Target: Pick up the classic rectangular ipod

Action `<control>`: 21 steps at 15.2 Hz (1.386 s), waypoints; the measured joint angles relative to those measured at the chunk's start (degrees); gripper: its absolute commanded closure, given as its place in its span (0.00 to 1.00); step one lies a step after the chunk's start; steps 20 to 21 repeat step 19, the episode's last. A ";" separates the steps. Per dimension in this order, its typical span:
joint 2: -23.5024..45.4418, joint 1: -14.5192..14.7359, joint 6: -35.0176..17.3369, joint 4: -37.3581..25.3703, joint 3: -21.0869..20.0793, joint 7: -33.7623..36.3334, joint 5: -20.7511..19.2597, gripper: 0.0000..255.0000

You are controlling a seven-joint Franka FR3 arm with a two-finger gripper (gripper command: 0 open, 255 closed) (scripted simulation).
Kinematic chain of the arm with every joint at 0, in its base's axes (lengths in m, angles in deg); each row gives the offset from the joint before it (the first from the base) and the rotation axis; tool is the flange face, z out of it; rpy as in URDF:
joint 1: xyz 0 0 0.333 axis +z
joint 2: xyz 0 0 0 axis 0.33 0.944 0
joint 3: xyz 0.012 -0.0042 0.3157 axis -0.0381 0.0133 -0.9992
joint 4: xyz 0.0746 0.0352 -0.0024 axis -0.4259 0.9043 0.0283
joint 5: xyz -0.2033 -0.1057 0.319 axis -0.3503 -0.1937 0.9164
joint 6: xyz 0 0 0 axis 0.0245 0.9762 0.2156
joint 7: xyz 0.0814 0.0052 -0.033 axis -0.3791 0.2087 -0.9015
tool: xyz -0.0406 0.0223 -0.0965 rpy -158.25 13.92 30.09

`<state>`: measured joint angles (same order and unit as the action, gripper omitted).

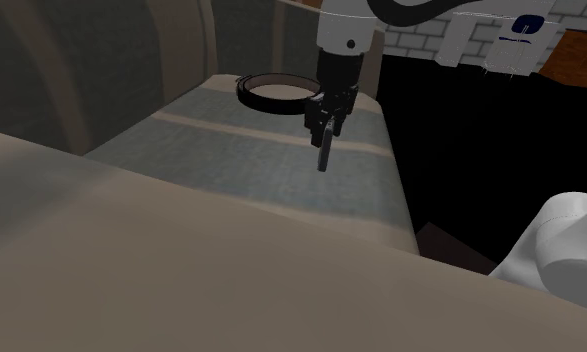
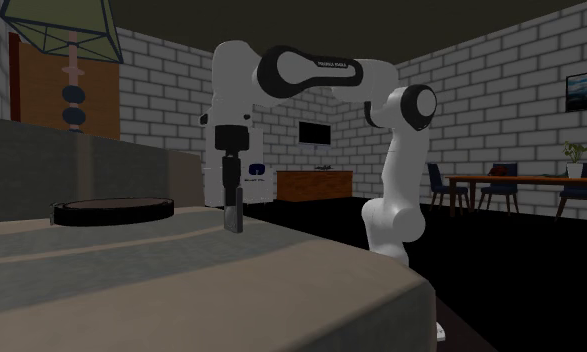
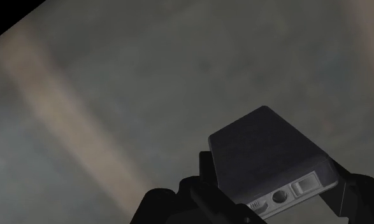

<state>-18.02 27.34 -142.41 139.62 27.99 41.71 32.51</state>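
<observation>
One gripper [image 1: 326,128], fingers clamped on the ipod [image 3: 268,159]. You see it hang upright over the striped surface [image 1: 231,150], with the round tray [image 1: 276,92] near it, farther back.

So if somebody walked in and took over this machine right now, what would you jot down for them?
The hand is shut on the ipod.
The ipod is dark and rectangular. It hangs upright from the hand over the grey striped surface, near a round dark tray.
Done: the grasp is made, and the ipod looks lifted off the surface.
Left: probably just raise it clear without loosening the grip.
</observation>
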 measured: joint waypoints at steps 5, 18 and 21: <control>0.16 -0.07 0.82 -0.92 0.07 -0.06 -0.08 1.00; 1.96 -0.34 10.69 -12.50 0.22 0.31 -0.65 1.00; 2.19 -0.35 11.21 -13.27 0.19 0.37 -0.71 1.00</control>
